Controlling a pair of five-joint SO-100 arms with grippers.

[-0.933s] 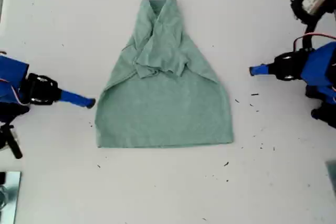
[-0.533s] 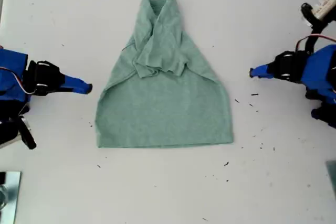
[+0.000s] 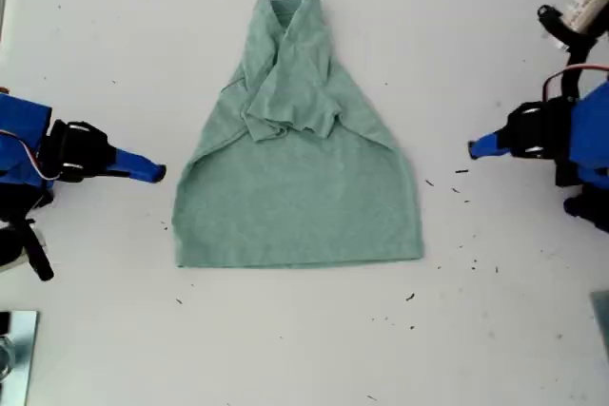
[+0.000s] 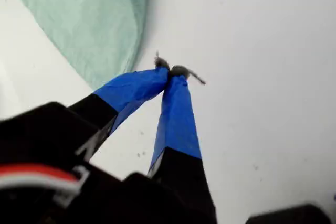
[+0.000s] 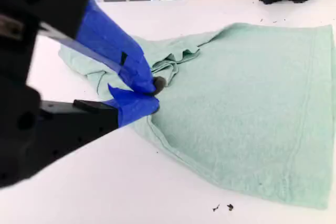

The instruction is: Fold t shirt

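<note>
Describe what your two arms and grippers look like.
My first gripper has two long tapered fingers wrapped in blue tape, with dark tips, on a black body beside a red and white cable. My second gripper has the same blue-taped fingers on black parts. In the exterior view, both arms have blue shells with black joints and thin red wires.

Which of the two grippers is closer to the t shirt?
My second gripper, at the exterior view's left: it nearly reaches the t shirt's edge, while my first gripper stands farther off.

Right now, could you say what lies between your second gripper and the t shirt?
Only bare table, as the exterior view shows, separates my second gripper from the t shirt.
</note>
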